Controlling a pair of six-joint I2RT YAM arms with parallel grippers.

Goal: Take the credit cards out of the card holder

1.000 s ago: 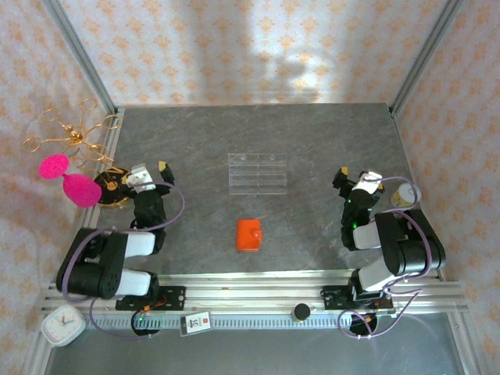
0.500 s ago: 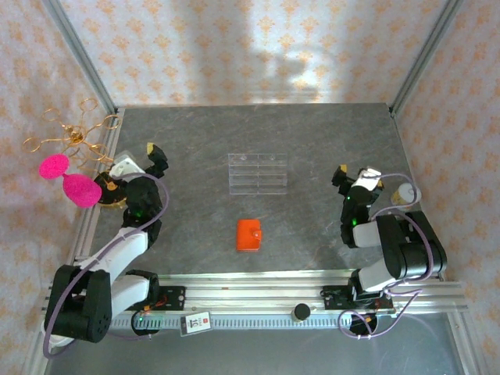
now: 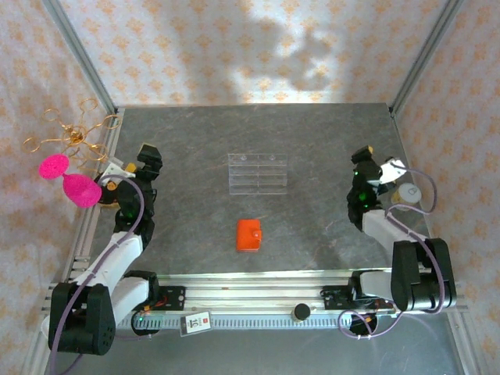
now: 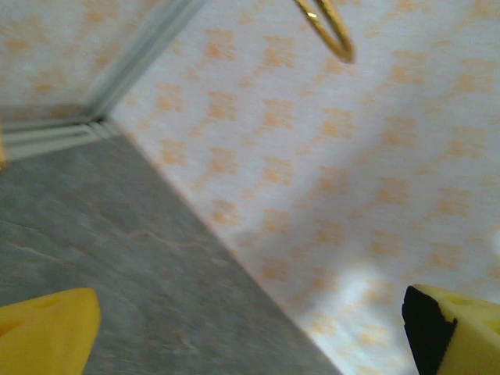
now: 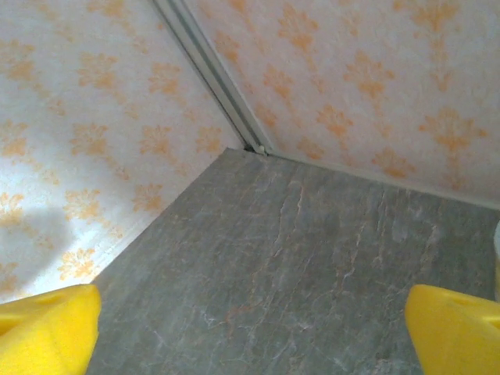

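**Top view.** The holder (image 3: 250, 234) lies shut on the table (image 3: 312, 133), a little left of centre and towards the near edge. The clear rack (image 3: 257, 173) stands apart on its far side. No cards can be seen (presumably they sit folded inside). The left gripper (image 3: 147, 155) is raised by the left edge, near a gold wire ornament (image 3: 74, 134). The right gripper (image 3: 365, 155) is raised by the right edge. Both are well apart from the holder.

**Wrist views.** On each arm the yellow fingers (image 4: 47, 328) (image 5: 47, 324) stand wide apart with nothing between them, so both claws are open and empty. Both cameras look at the far walls and bare table, not at the holder.

**Step in hand (judged).** This is the approach, and none of the task is done yet.
- Both wrists should tip down and swing inward until the holder sits between the fingers in the wrist views.
- One claw would best pin the holder by one edge, from above.
- The other claw can then lift the flap, and after that pinch a card by its exposed edge.
- The jaws should stay wide until they straddle the target.
- The holder is light and likely to slide on the smooth table, so press down before pulling, and pull away from the rack.
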